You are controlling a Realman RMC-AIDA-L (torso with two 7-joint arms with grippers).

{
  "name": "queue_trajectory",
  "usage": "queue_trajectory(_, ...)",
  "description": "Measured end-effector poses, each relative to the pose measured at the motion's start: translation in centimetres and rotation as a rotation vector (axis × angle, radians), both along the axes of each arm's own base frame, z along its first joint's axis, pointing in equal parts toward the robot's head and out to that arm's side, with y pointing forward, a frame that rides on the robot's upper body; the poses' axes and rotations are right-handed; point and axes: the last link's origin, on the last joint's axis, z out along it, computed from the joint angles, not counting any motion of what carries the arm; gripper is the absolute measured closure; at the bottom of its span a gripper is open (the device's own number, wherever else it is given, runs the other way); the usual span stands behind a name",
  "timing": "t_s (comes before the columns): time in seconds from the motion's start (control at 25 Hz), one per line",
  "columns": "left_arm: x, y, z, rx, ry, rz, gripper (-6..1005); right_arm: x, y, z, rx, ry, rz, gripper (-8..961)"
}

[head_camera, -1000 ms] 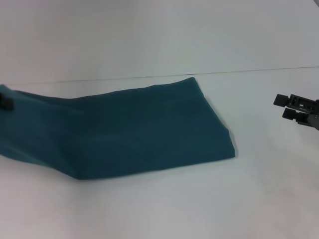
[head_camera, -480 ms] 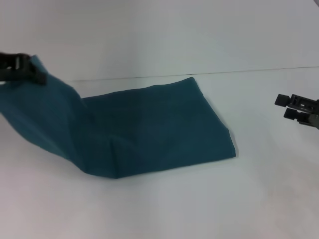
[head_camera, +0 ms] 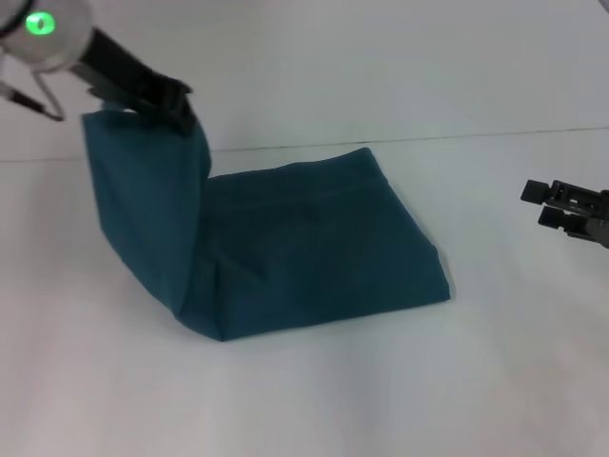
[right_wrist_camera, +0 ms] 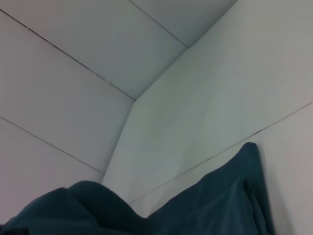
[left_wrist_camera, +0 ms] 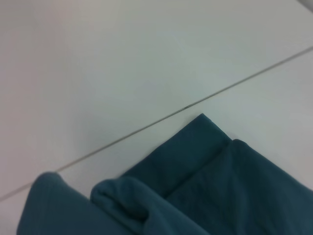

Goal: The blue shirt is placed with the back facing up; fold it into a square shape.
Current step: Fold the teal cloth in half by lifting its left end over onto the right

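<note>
While the blue shirt lies mostly flat on the white tabletop, its left end is lifted up off the surface, pinched between the fingers of the left gripper. From those fingers the cloth hangs down as a broad upright panel, then bends at a rounded fold on the tabletop below them and runs away flat toward the right. The flat part is already doubled into a long band with a straight far edge and a squared right end. A green light glows on the left arm's wrist, behind the fingers.

The left wrist view shows bunched folds of the shirt just under the camera and a far corner of the flat part lying near a thin dark seam in the tabletop.

The right gripper hovers well apart from the shirt, off its right end, above bare tabletop. Its fingers are wide open and hold nothing. The right wrist view catches the shirt low in its frame, with pale wall panels beyond.
</note>
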Motion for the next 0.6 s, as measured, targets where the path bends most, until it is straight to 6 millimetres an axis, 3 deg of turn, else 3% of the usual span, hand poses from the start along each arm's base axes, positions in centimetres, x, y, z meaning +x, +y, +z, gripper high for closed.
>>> queue_trajectory(0.28, 4.8, -0.7, -5.1, -0.027, 0.145, -0.155, 900, 0.0, 0.0, -0.2, -0.010, -0.004, 0.003, 52)
queue_trajectory(0.4, 6.0, -1.0, -6.1, -0.037, 0.163, -0.190, 898, -0.1, 0.0, -0.2, -0.012, -0.005, 0.005, 53)
queue_trajectory(0.44, 7.6, -1.4, -6.9, -0.045, 0.174, -0.234, 897, -0.1, 0.0, -0.3, -0.014, -0.006, 0.007, 53)
queue_trajectory(0.6, 8.8, -1.4, -7.5, -0.037, 0.169, -0.268, 893, -0.2, 0.0, -0.5, -0.025, -0.009, 0.011, 53)
